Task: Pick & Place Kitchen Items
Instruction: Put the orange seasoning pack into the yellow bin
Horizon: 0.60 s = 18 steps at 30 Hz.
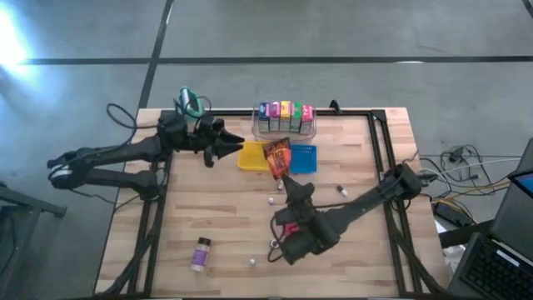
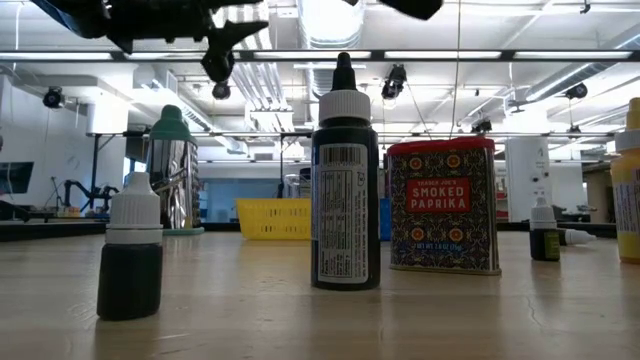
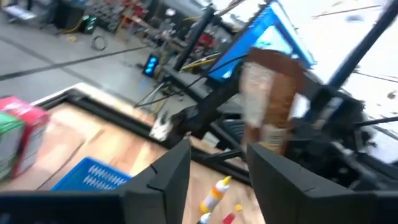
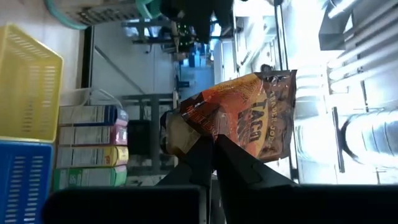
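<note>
Orange, the single pouch (image 1: 277,156) hung above the seam between the yellow tray (image 1: 252,157) and the blue tray (image 1: 303,158), pinched at its lower edge by the right gripper (image 1: 289,178), whose fingers were closed tight on it. The left gripper (image 1: 234,146) hovered just beside the yellow tray with its fingers apart, holding nothing. Five cartons (image 1: 285,112) stood in a row in the clear bin (image 1: 284,129) behind the trays. One purple-labelled jar (image 1: 201,253) and about five tiny pieces (image 1: 251,262) lay well in front of the trays on the wooden table (image 1: 216,208). Grey floor surrounded it; ceiling strip lights showed beyond.
</note>
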Available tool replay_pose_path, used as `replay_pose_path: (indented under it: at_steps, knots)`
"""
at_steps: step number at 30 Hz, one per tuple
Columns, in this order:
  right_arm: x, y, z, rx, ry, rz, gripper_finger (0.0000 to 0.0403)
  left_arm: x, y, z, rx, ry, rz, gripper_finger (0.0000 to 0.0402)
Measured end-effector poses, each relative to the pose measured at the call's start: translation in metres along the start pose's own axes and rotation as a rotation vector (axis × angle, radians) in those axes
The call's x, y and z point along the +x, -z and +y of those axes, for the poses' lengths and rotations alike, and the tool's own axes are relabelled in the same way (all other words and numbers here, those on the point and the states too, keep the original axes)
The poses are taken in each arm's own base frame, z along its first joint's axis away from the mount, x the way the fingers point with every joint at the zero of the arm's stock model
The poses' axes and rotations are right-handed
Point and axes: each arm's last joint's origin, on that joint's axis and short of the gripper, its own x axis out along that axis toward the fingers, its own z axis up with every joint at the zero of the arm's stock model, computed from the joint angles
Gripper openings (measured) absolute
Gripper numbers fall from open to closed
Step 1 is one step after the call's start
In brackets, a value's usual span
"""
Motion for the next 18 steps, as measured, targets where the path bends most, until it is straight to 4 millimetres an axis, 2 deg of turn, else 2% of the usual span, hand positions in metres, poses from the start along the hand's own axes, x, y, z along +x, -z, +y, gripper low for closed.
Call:
replay_pose_path:
  at_steps: [7, 9, 13, 18]
  knots:
    - [0.018, 0.003, -0.008, 0.032, 0.001, 0.047, 0.0008, 0.006, -0.008, -0.022, 0.083, 0.108, -0.048, 0.017]
    - [0.02, 0.004, -0.012, 0.011, -0.058, 0.046, 0.0008, 0.009, -0.012, -0.025, 0.11, 0.131, -0.025, 0.017]
    - [0.019, 0.003, -0.015, -0.032, -0.159, 0.028, 0.0008, 0.016, -0.024, -0.029, 0.016, 0.083, 0.165, 0.0168]
    - [0.012, 0.003, -0.008, -0.138, -0.262, -0.013, 0.0008, 0.027, -0.042, -0.034, -0.073, -0.029, 0.384, 0.0168]
